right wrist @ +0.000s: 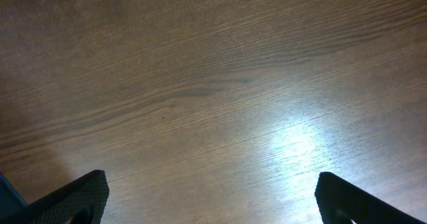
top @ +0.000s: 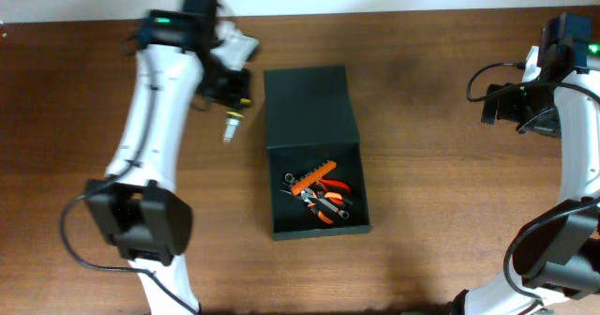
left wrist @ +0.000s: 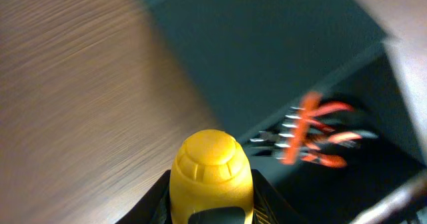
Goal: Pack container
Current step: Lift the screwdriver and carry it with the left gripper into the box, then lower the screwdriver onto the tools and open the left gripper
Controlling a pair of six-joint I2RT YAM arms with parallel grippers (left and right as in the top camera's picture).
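Note:
The container (top: 314,109) is a dark box at the table's middle, its flap lid lying open toward the far side. Its tray (top: 361,188) holds orange-handled pliers and an orange bit strip (top: 317,191). In the left wrist view the container (left wrist: 267,57) fills the right side, with the blurred tools (left wrist: 310,139) inside. My left gripper (top: 234,97) hovers just left of the lid, shut on a yellow-handled screwdriver (left wrist: 212,167) whose metal tip (top: 228,127) points down at the table. My right gripper (right wrist: 213,204) stands open over bare wood at the far right (top: 502,104).
The wooden table (top: 431,165) stretches between the container and the right arm. The table's far edge (top: 394,13) runs along the top of the overhead view. Cables hang by the right arm (top: 483,81).

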